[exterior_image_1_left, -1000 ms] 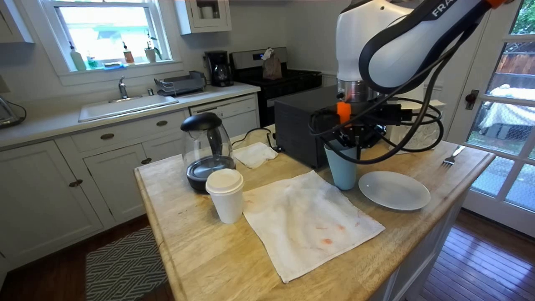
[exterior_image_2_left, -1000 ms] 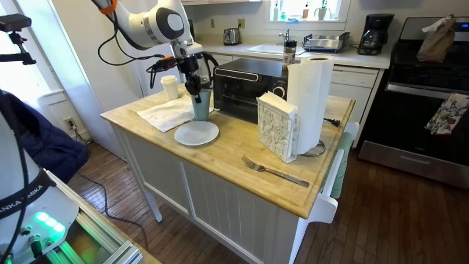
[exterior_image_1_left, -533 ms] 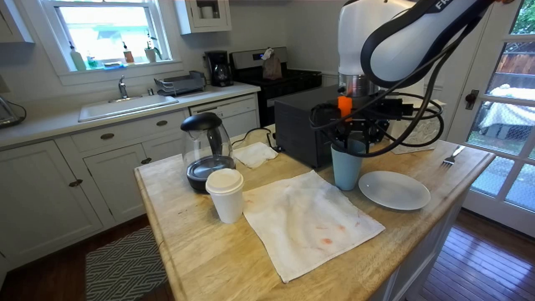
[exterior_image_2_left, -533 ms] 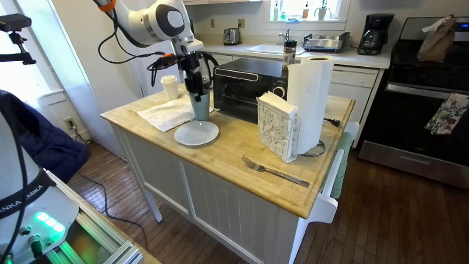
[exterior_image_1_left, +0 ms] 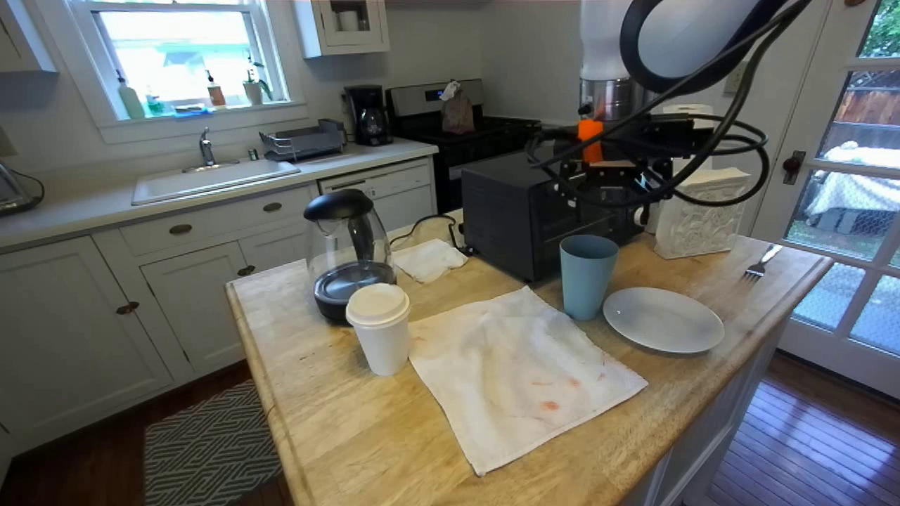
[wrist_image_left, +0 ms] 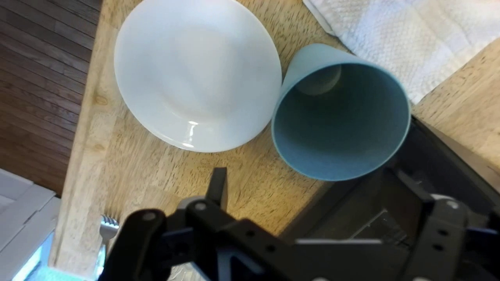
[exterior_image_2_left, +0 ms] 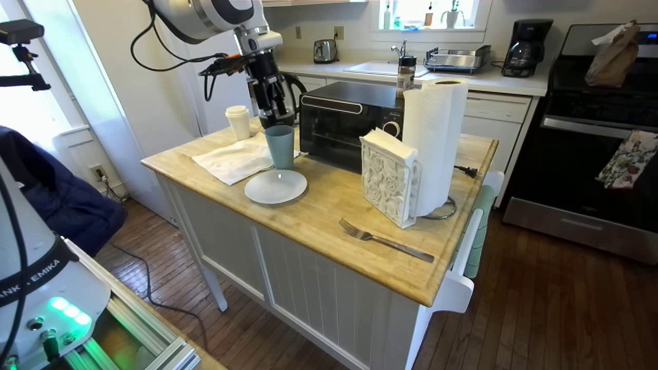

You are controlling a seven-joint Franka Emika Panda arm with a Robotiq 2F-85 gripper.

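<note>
A light blue cup (exterior_image_1_left: 588, 277) stands upright on the wooden table, with a white plate (exterior_image_1_left: 663, 320) right beside it. My gripper (exterior_image_2_left: 273, 117) is raised just above the cup's rim in an exterior view, apart from it. Seen from the wrist, the gripper (wrist_image_left: 306, 173) has its jaws spread wide with nothing between them, and the cup (wrist_image_left: 340, 121) shows its inside, which looks bare. On the cup's other side lies a white cloth (exterior_image_1_left: 520, 372) with reddish stains. In an exterior view, cables and the dark oven behind make the fingertips hard to make out.
A black toaster oven (exterior_image_2_left: 349, 123) stands close to the cup. Farther along are a napkin holder (exterior_image_2_left: 389, 177), a paper towel roll (exterior_image_2_left: 434, 149) and a fork (exterior_image_2_left: 385, 240). A glass kettle (exterior_image_1_left: 351, 253) and a lidded white paper cup (exterior_image_1_left: 380, 329) stand beyond the cloth.
My gripper was shut on the cup's rim a second ago. It has opened, let go and risen; the cup has shifted slightly, straightened and stays on the table.
</note>
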